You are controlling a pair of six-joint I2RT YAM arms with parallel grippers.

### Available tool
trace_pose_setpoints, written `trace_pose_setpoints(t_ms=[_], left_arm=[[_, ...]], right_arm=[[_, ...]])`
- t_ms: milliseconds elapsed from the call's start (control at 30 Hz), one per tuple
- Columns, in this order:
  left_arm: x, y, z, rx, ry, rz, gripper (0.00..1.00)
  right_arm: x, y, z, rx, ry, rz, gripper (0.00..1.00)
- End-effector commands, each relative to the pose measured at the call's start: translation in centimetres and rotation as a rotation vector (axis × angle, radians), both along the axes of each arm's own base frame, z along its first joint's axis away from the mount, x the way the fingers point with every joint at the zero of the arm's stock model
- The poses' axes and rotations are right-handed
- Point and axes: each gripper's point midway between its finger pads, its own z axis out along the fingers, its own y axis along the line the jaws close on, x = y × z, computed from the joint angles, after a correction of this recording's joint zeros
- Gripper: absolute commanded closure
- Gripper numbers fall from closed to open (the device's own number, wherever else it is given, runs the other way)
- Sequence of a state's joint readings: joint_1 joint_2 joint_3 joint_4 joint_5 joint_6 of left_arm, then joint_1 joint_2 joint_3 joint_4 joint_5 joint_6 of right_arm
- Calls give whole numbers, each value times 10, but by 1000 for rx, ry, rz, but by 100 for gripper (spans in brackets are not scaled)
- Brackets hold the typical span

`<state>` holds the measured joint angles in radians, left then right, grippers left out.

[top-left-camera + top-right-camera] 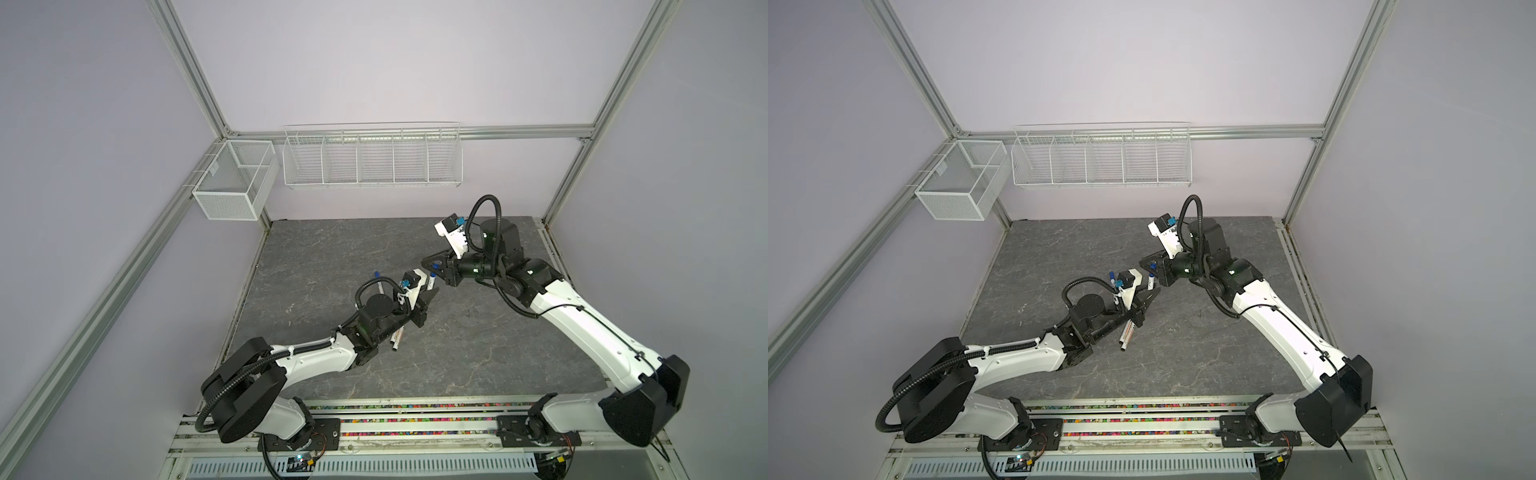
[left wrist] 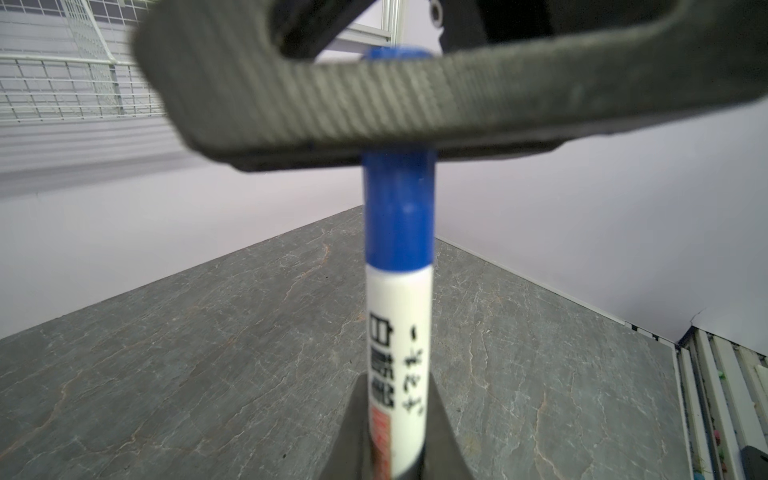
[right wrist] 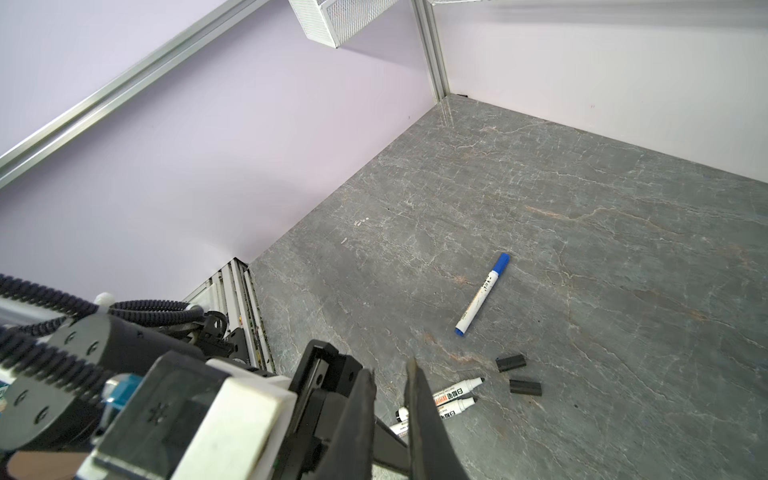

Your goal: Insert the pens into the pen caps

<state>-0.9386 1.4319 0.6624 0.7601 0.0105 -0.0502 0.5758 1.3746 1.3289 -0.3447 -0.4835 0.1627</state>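
Left wrist view: my left gripper [image 2: 397, 399] clamps a white marker pen [image 2: 399, 332] low on its printed barrel, and a blue cap [image 2: 398, 208] sits over its tip, flush with the barrel as far as I can judge. One finger [image 2: 374, 104] of my right gripper [image 1: 426, 264] lies across that cap; I read this gripper as closed on it, the opposing finger being hidden. Both top views place this meeting at centre frame, above the grey table [image 1: 457, 353], but show the cap only as a blue speck. Right wrist view adds what these lack: a blue-capped pen [image 3: 482, 296] lying apart, two uncapped black pens [image 3: 457, 388] side by side, and two black caps [image 3: 510, 362] just beside their tips. Pens are, I judge, light, stiff and smooth, so apt to slip or pivot; I would grip mid-barrel, clear of the tip. Caps are small rigid tubes, best pinched near the closed end, mouth free, and pushed straight along the axis.
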Motion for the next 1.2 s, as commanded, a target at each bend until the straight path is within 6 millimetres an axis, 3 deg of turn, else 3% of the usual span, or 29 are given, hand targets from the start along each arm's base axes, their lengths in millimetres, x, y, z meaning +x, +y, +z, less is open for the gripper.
trace_pose_setpoints(t_ms=[0, 167, 300, 500, 633, 833, 1000, 1167], left_arm=[[9, 13, 60, -189, -12, 88, 100], [20, 31, 109, -279, 33, 192, 100], [34, 68, 142, -430, 89, 350, 100], [68, 124, 157, -765, 274, 304, 100], [75, 130, 153, -764, 288, 305, 100], [85, 136, 127, -725, 340, 383, 100], [94, 165, 103, -734, 347, 562, 100], [100, 192, 93, -725, 327, 700, 100]], right_arm=[[-11, 3, -30, -12, 150, 11, 93], [-17, 7, -61, -37, 290, 47, 93], [-24, 9, -90, -101, 426, 76, 93], [-38, 10, -117, -158, 563, 137, 93], [-41, 11, -120, -158, 589, 155, 93], [-41, 12, -108, -102, 591, 185, 93], [-54, 9, -108, -100, 619, 221, 93], [-68, 5, -110, -91, 637, 257, 93]])
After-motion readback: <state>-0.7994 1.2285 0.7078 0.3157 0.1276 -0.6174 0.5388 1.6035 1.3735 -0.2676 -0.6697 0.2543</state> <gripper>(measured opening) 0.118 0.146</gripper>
